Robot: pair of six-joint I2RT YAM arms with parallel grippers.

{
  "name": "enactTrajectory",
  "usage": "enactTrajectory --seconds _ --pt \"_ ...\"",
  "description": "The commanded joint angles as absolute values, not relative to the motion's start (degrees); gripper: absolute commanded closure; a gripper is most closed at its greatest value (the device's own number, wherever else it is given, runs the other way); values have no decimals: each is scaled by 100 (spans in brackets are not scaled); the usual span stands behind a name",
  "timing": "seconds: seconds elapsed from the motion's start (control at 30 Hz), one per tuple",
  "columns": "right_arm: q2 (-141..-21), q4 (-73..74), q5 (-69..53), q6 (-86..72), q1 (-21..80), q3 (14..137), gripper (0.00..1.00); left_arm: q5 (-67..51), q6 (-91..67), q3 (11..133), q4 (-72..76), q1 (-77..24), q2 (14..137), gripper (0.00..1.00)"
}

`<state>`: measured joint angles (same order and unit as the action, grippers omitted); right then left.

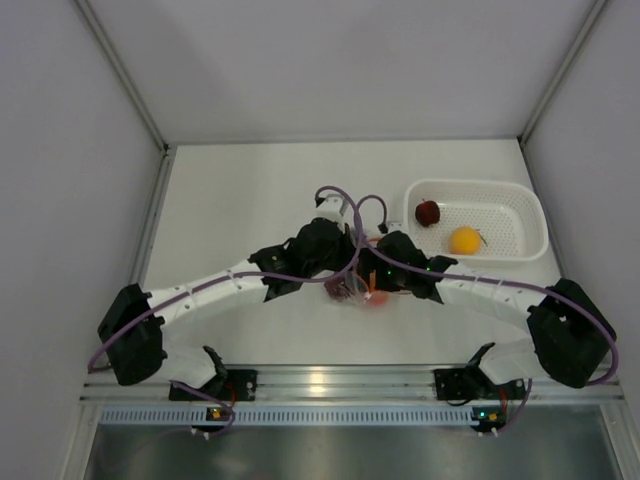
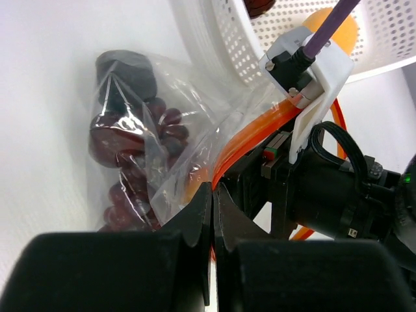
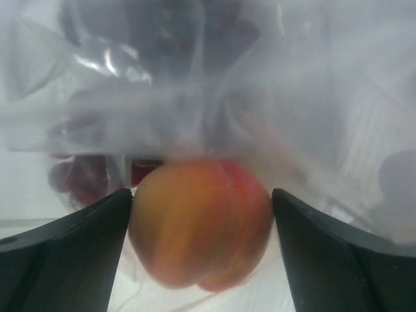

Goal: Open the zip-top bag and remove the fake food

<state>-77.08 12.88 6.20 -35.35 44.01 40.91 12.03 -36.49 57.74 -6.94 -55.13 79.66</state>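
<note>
Two fruits, a dark red one (image 1: 428, 212) and a yellow one (image 1: 464, 239), lie in the basket (image 1: 535, 215), so I judge the job partly done. The bag (image 2: 162, 130) sits mid-table (image 1: 250, 200), just left of the basket and wedged between your two claws. The grapes (image 2: 140, 156) are inside it, bunched at the closed end, away from the left claw.

The peach (image 3: 201, 234) matters now. It sits squarely between the fingers of your right claw (image 3: 201, 195), dead ahead, with the bag's film draped over its top and its lower half bare. Being round, it gives you no long axis to line up with. Each finger lies right against a side of it, yet you cannot tell from here whether the claw grips it or merely brackets it.

Your left claw (image 2: 212, 195) is clenched on the bag's edge beside the orange zip strip (image 2: 260, 133), anchoring it. The right arm is nearer the basket, so it is likely the one to carry the peach. Pull back along the claw's own line, away from the grapes, and watch that the film doesn't drag along.
</note>
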Motion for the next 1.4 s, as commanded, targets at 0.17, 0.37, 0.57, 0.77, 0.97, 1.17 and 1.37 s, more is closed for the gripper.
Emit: enactTrajectory --seconds 0.17,0.37,0.57,0.77,0.97,1.17,1.37 --pt "-8130 1608 641 -3586 4693 3903 10 1107 -3727 5774 -352 -5616 8068 100" --pt "-7709 1608 914 -3735 4702 3806 35 1125 -3718 5783 -343 -5607 8077 100" --pt "-7331 1828 1230 -3630 4720 4086 43 1151 -3718 5757 -343 -5608 8068 100" --pt "-7075 2030 1371 -3375 4711 4526 43 1107 -3727 5774 -351 -5616 8121 100" --pt "-6943 2013 1169 -2884 4720 4956 44 1125 -3709 5827 -343 -5616 8218 100" --pt "-6575 2101 1362 -2540 4702 5229 48 1300 -3692 5775 -352 -5616 8235 100" --pt "-6135 2320 1380 -2435 4667 5440 50 1529 -3744 5704 -343 -5607 8200 100"
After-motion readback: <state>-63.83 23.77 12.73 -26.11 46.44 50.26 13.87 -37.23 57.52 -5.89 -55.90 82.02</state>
